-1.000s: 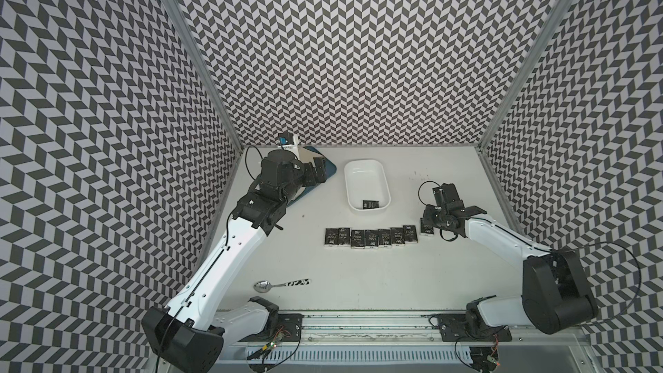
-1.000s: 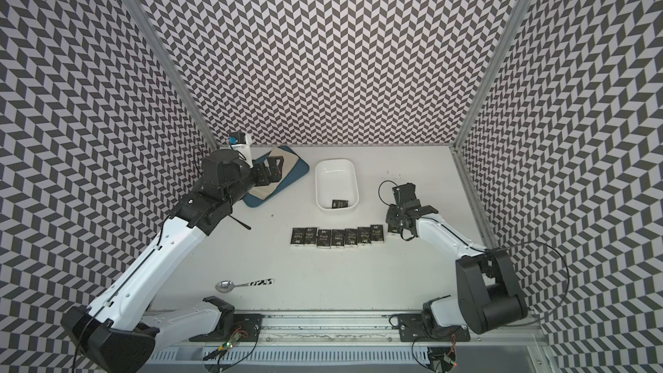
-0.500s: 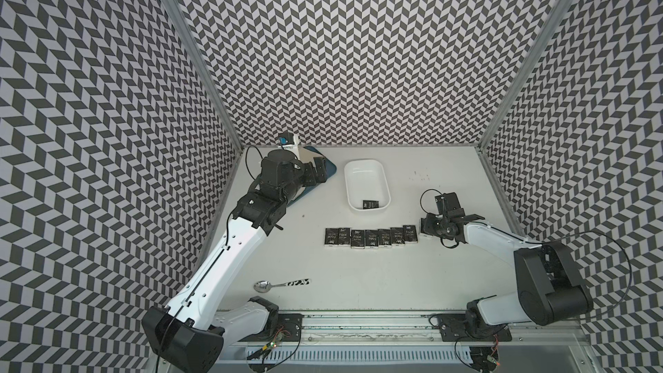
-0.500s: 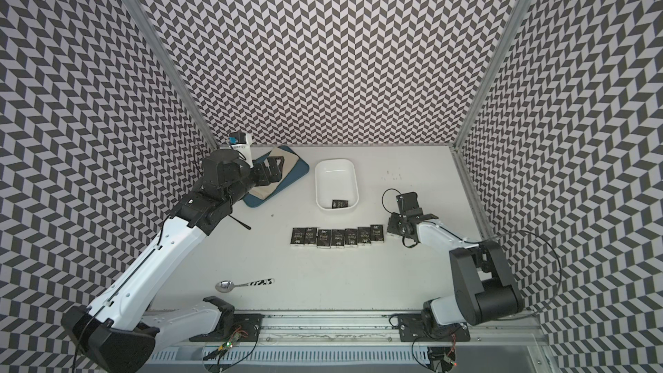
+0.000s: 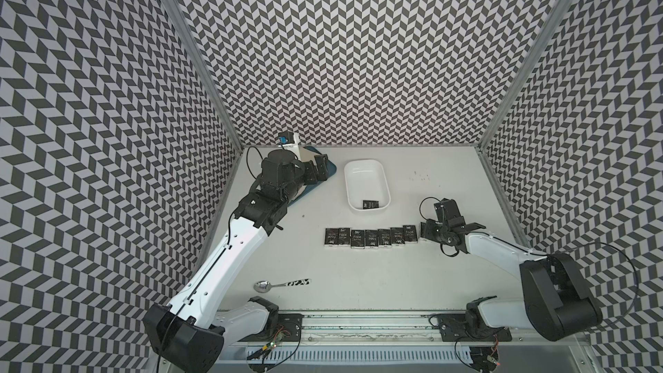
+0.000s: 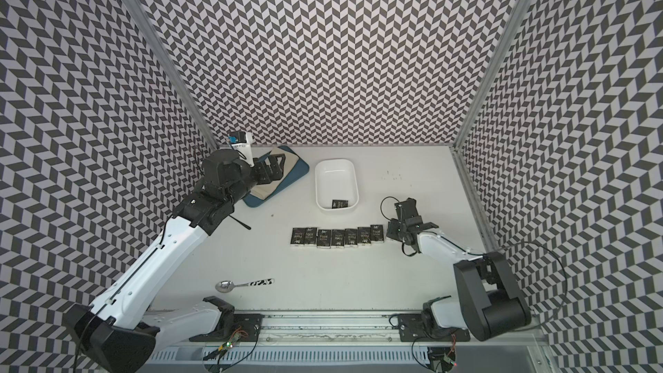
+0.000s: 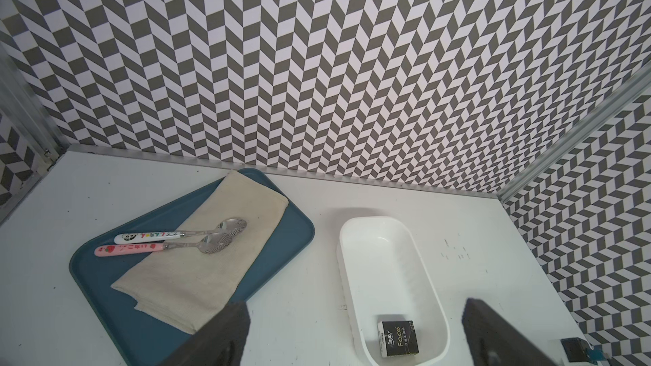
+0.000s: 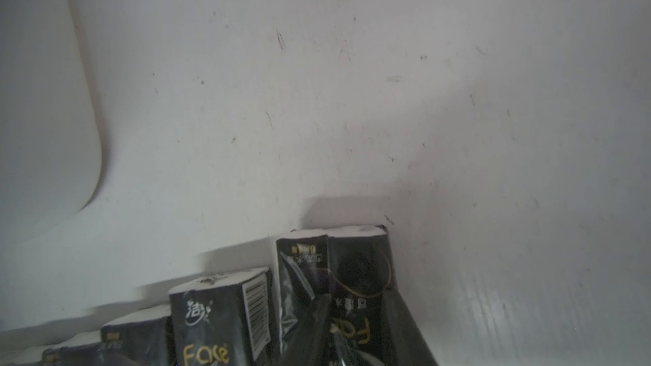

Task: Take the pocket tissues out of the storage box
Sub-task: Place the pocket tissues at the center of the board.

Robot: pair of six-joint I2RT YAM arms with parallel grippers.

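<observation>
The right tool [image 5: 424,237] sat low over the counter [image 5: 394,281], jaws flanking the end packet [image 8: 355,262] of the tissue row [image 5: 371,242]; whether they gripped it could not be told. The left tool [image 7: 354,306] stood wide open, empty. One packet [image 5: 371,204] lay inside the storage box [image 5: 347,181].

**Both top views:** even, diffuse light from overhead. The table [image 5: 358,281] reads bright, shadows are faint and soft-edged, and focus is sharp throughout, wall pattern [image 5: 341,48] included.

**Left wrist view:** bright and crisp, with a soft shadow along the far end of the box [image 7: 387,276]. The dark fingers [image 7: 225,336] of the left gripper [image 7: 355,308], close to the lens, are out of focus.

**Right wrist view:** dim, grey and grainy. The packets [image 8: 218,315] throw broad soft shadows, and their nearest faces blur.
</observation>
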